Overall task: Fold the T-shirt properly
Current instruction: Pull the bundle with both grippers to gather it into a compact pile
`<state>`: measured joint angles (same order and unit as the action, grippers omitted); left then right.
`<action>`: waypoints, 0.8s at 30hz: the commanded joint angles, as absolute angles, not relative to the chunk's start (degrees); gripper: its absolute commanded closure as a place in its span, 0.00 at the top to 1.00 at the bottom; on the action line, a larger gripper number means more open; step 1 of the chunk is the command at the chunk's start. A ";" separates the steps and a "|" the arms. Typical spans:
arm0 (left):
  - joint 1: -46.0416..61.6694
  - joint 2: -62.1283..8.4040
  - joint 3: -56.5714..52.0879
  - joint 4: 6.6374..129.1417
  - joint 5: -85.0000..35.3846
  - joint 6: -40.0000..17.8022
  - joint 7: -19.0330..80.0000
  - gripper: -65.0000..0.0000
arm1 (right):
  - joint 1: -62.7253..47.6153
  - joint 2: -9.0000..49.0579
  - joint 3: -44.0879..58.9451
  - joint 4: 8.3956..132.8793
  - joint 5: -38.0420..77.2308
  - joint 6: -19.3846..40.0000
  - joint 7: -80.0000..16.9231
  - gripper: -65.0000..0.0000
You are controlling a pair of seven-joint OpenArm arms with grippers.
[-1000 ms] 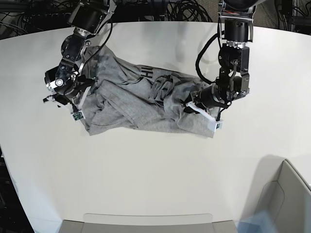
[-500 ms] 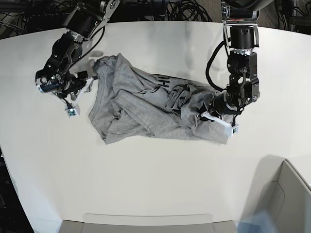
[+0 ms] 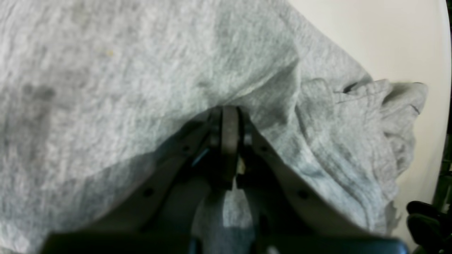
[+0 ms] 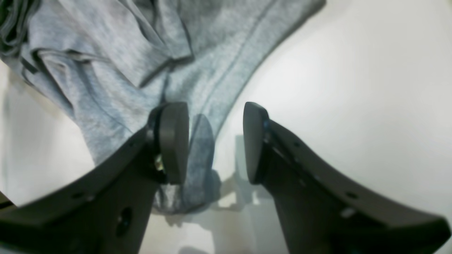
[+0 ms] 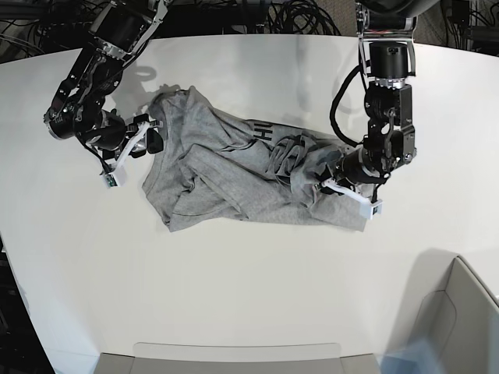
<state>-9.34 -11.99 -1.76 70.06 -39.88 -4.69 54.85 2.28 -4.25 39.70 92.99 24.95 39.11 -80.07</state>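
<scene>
The grey T-shirt [image 5: 226, 175] lies crumpled in the middle of the white table [image 5: 249, 280], with a bit of black lettering [image 5: 262, 131] showing on top. My left gripper [image 5: 327, 180] is at the shirt's right end, shut on a bunched fold. In the left wrist view, the left gripper [image 3: 229, 113] pinches the T-shirt [image 3: 141, 53] between closed tips. My right gripper [image 5: 153, 135] stands open at the shirt's left edge. In the right wrist view, the right gripper [image 4: 213, 141] holds nothing. One of its fingers [image 4: 173, 141] hovers over the T-shirt's [image 4: 141, 53] hem, the other over bare table.
A grey bin [image 5: 461, 327] stands at the table's lower right corner. A flat grey tray edge [image 5: 238, 357] runs along the front. Dark cables [image 5: 296, 15] lie behind the table's back edge.
The left gripper has dragged the shirt to the right and then stayed put. The right gripper, open throughout, has stayed near the shirt's left edge, shifting only a little.
</scene>
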 commanded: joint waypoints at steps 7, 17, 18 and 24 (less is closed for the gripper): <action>-8.84 -12.97 2.42 69.58 -35.56 -2.33 57.10 0.00 | 2.59 -5.41 48.13 88.57 25.89 40.00 -78.81 0.40; -8.75 -12.97 2.51 69.85 -35.65 -2.33 59.30 0.00 | 4.35 -5.58 38.20 74.68 26.33 40.00 -70.90 0.40; -8.75 -12.97 2.51 69.85 -35.65 -2.33 59.65 0.00 | 4.79 -5.76 37.85 74.07 26.68 40.00 -70.90 0.40; -8.75 -12.97 2.51 69.85 -35.65 -2.33 59.91 0.00 | 4.88 -7.08 33.89 71.16 31.34 40.00 -70.81 0.40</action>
